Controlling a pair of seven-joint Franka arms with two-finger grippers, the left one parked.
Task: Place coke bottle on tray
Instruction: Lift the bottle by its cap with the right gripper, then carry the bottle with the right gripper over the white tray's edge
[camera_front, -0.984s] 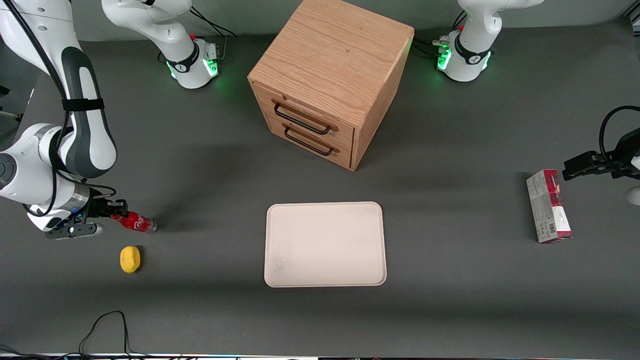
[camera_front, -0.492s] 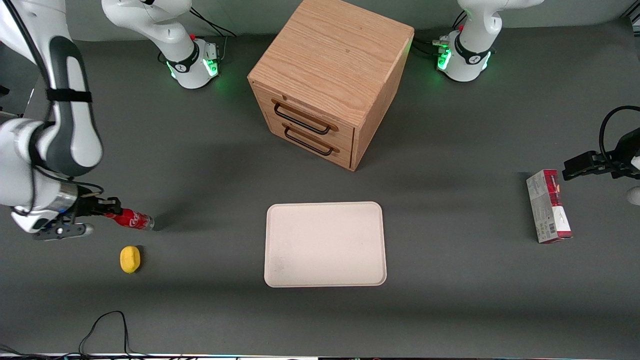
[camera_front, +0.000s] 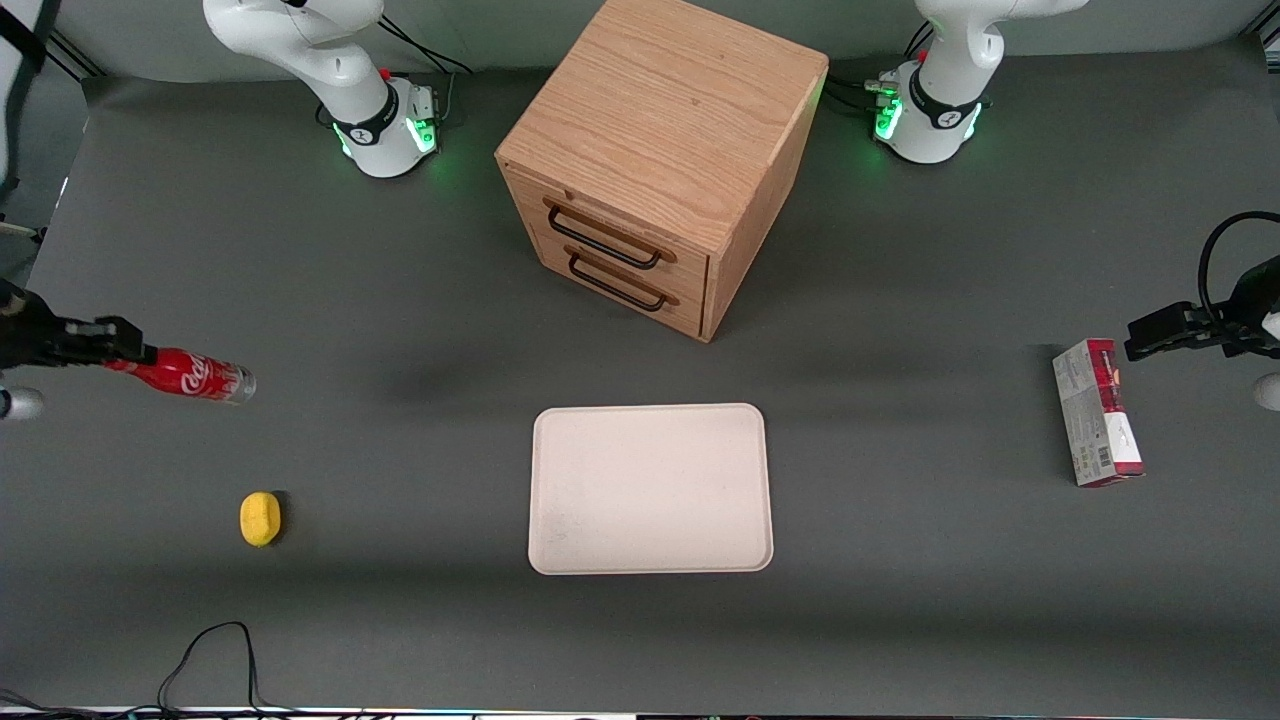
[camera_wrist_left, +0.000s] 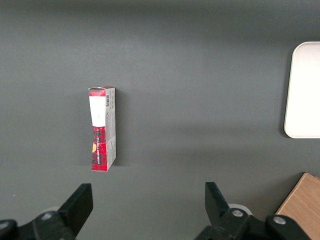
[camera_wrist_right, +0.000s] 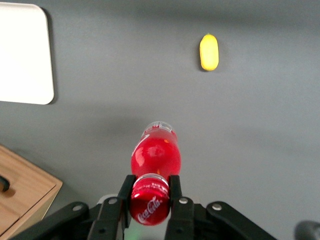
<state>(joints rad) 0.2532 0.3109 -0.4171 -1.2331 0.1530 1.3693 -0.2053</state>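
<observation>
My right gripper (camera_front: 125, 357) is shut on the cap end of the coke bottle (camera_front: 190, 376), a slim red bottle with a white script logo, and holds it raised above the table at the working arm's end. In the right wrist view the gripper (camera_wrist_right: 150, 188) clamps the red cap between its fingers (camera_wrist_right: 126, 188) and the bottle (camera_wrist_right: 155, 154) points down at the table. The tray (camera_front: 650, 488), cream-white and empty, lies flat near the table's middle, in front of the wooden drawer cabinet; its corner shows in the right wrist view (camera_wrist_right: 25, 55).
A yellow lemon-like lump (camera_front: 260, 519) lies on the table nearer the front camera than the bottle. A wooden two-drawer cabinet (camera_front: 655, 160) stands farther from the front camera than the tray. A red-and-grey carton (camera_front: 1097, 412) lies toward the parked arm's end.
My right gripper has lifted the coke bottle off the table and drawn it upward and outward toward the working arm's end. Nothing else moved.
</observation>
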